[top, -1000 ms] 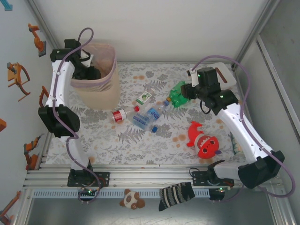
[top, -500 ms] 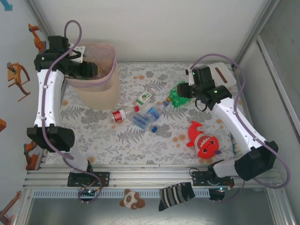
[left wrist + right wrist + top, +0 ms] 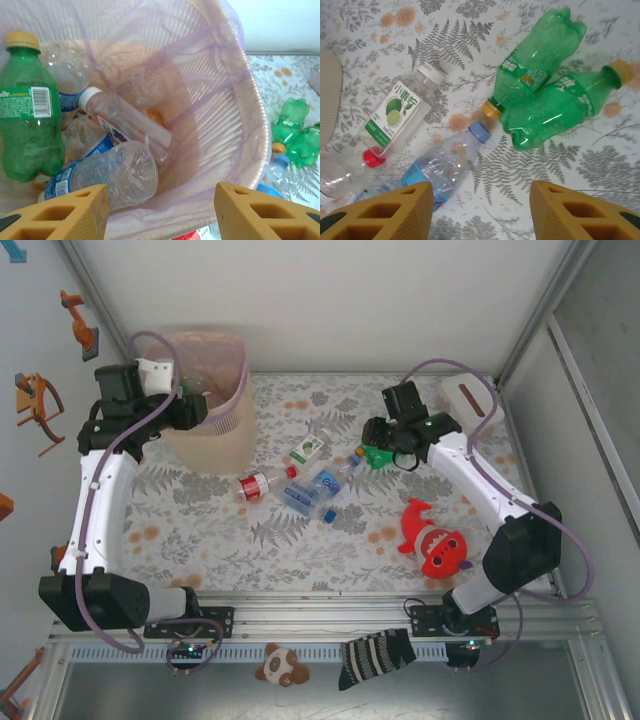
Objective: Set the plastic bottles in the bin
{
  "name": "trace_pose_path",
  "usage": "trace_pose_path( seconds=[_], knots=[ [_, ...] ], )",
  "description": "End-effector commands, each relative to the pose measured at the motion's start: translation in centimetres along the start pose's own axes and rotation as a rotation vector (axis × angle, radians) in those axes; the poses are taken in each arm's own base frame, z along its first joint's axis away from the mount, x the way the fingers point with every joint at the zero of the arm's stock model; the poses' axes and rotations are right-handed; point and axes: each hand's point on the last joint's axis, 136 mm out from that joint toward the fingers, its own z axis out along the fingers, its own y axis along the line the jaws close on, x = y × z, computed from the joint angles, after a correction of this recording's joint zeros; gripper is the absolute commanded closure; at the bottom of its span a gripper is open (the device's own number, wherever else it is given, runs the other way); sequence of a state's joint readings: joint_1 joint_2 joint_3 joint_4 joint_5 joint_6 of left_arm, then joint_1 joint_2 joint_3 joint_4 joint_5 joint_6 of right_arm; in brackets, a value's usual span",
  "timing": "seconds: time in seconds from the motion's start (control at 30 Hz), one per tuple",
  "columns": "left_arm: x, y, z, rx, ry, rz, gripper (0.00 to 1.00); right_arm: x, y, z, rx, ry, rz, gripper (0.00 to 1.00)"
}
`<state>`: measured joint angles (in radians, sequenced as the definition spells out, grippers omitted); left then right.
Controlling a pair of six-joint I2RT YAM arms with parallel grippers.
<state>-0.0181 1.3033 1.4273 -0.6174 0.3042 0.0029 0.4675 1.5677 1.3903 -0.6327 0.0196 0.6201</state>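
Observation:
The beige bin [image 3: 215, 435] with its pinkish liner stands at the back left. My left gripper [image 3: 190, 408] hangs at its near-left rim; the left wrist view shows the gripper [image 3: 162, 212] open and empty above the liner [image 3: 235, 100]. Inside lie a green bottle [image 3: 27, 125], a white-capped clear bottle [image 3: 125, 125] and a crushed blue-label bottle [image 3: 110, 175]. My right gripper [image 3: 380, 435] hovers open over the table; between and beyond the fingers of that gripper [image 3: 480, 210] lie two green bottles [image 3: 540, 75], a blue-capped clear bottle [image 3: 445, 170] and a lime-label bottle [image 3: 400, 112].
A red-label bottle [image 3: 262, 483] lies left of the blue-label ones [image 3: 325, 485]. A red shark plush [image 3: 437, 542] lies front right, a white box with a brown slot [image 3: 470, 400] back right. A striped sock [image 3: 375, 655] and small plush [image 3: 282, 665] sit on the front rail.
The left gripper has risen at the bin's rim, its jaws spreading wider. The right gripper has swung left and come down over the green bottles.

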Motion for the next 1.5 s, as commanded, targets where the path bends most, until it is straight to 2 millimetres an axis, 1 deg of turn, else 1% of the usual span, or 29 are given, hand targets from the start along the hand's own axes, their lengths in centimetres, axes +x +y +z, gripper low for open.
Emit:
trace_pose_path(
  seconds=[0.0,0.07,0.17,0.37,0.57,0.87,1.03,1.23,1.47],
  knots=[
    [-0.1,0.6,0.1,-0.023,-0.045,-0.010,0.42,0.5,0.5,2.9,-0.023,0.010,0.194,0.46],
    [0.1,0.4,0.0,-0.017,-0.064,-0.005,0.42,1.3,0.1,4.7,0.002,0.029,0.276,0.46],
    [0.3,0.3,-0.3,-0.015,-0.085,0.001,0.41,2.3,0.4,6.9,-0.006,0.040,0.378,0.46],
    [0.3,0.0,-0.4,0.005,-0.101,-0.014,0.41,4.1,0.4,10.8,0.015,0.086,0.498,0.46],
    [0.3,0.0,-0.5,0.001,-0.103,-0.016,0.41,5.0,0.4,13.3,0.022,0.114,0.563,0.46],
    [0.5,0.0,-0.3,0.004,-0.097,-0.021,0.42,5.4,-0.4,15.4,0.059,0.111,0.585,0.47],
    [0.6,0.2,-0.3,-0.005,-0.095,-0.017,0.42,5.1,-0.5,16.2,0.060,0.108,0.592,0.50],
    [0.7,0.2,-0.2,-0.005,-0.089,-0.018,0.41,4.8,-1.1,16.8,0.068,0.106,0.601,0.55],
    [0.8,0.2,0.0,-0.002,-0.086,-0.018,0.42,5.1,-1.3,17.4,0.071,0.117,0.599,0.55]
  ],
)
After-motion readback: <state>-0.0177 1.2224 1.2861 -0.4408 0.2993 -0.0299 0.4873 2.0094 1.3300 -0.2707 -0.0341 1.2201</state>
